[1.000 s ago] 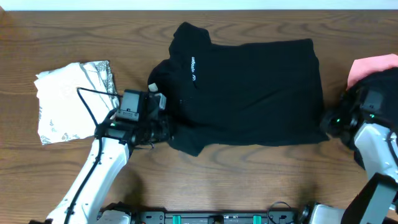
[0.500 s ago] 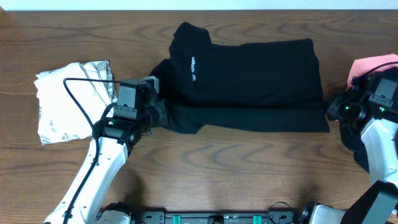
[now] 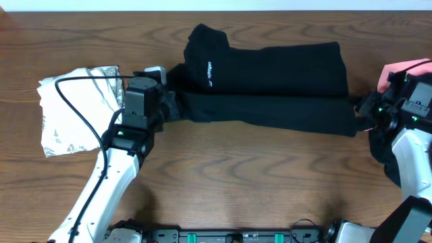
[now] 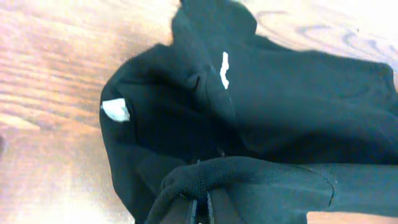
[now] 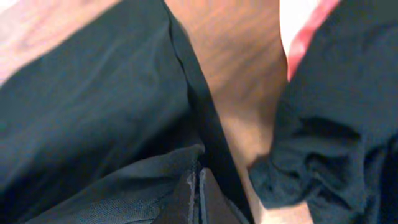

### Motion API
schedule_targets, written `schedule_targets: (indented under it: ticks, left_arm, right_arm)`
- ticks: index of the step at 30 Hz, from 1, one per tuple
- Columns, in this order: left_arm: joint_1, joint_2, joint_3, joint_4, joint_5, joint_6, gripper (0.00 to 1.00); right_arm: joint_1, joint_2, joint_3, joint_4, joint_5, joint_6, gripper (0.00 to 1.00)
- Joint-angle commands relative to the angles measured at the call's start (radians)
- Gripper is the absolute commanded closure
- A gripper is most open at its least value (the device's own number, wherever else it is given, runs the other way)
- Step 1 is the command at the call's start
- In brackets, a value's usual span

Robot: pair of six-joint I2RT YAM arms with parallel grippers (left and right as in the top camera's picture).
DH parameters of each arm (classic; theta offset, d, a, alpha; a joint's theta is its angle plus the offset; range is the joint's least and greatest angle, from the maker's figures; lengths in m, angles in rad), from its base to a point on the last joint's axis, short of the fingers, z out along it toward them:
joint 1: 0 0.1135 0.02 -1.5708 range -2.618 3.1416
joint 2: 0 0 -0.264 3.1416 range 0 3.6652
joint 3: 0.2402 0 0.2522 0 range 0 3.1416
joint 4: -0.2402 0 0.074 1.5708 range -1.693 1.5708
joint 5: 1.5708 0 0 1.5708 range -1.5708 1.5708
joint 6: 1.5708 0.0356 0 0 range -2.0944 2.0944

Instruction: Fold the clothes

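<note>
Tabletop (image 3: 270,182): bare wood on near side of both claws, wide open room there.
Black shirt (image 3: 270,88): spans gap between claws, near edge held up in the air, straight from claw to claw; collar and white logo (image 4: 224,70) just beyond left claw.
White grey-printed garment (image 3: 74,108): outboard of left claw, close, edges apart from shirt.
Pink piece (image 3: 398,71): outboard of right claw, second black garment (image 5: 336,124) beside it.
Left claw (image 3: 169,108): pinched tight on shirt's shoulder end.
Right claw (image 3: 358,115): pinched tight on shirt's right hem.
</note>
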Motion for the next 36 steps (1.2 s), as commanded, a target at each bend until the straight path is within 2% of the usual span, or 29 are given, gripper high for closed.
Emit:
schedule_targets:
  ticks: [1, 15, 28, 33, 34, 35, 36]
  left_arm:
    - [0.006, 0.035, 0.029, 0.030, -0.037, 0.002, 0.94]
    - [0.006, 0.196, 0.029, 0.294, -0.037, 0.002, 0.94]
    - [0.006, 0.395, 0.029, 0.373, -0.039, 0.002, 0.94]
    - [0.006, 0.440, 0.029, 0.373, -0.103, 0.005, 0.94]
    - [0.006, 0.443, 0.029, 0.373, -0.115, 0.006, 0.94]
    - [0.006, 0.443, 0.029, 0.373, -0.117, 0.011, 0.88]
    - [0.010, 0.443, 0.029, 0.373, -0.116, 0.013, 0.69]
  right_arm:
    - [0.019, -0.005, 0.018, 0.032, -0.010, 0.000, 0.99]
    - [0.093, 0.116, 0.018, 0.209, 0.028, 0.002, 0.99]
    - [0.092, 0.252, 0.018, 0.312, 0.157, 0.006, 0.99]
    - [0.092, 0.313, 0.018, 0.313, 0.208, 0.031, 0.99]
    - [0.092, 0.325, 0.018, 0.314, 0.209, 0.031, 0.96]
    - [0.090, 0.335, 0.018, 0.316, 0.209, 0.031, 0.95]
    - [0.088, 0.340, 0.018, 0.316, 0.212, 0.032, 0.94]
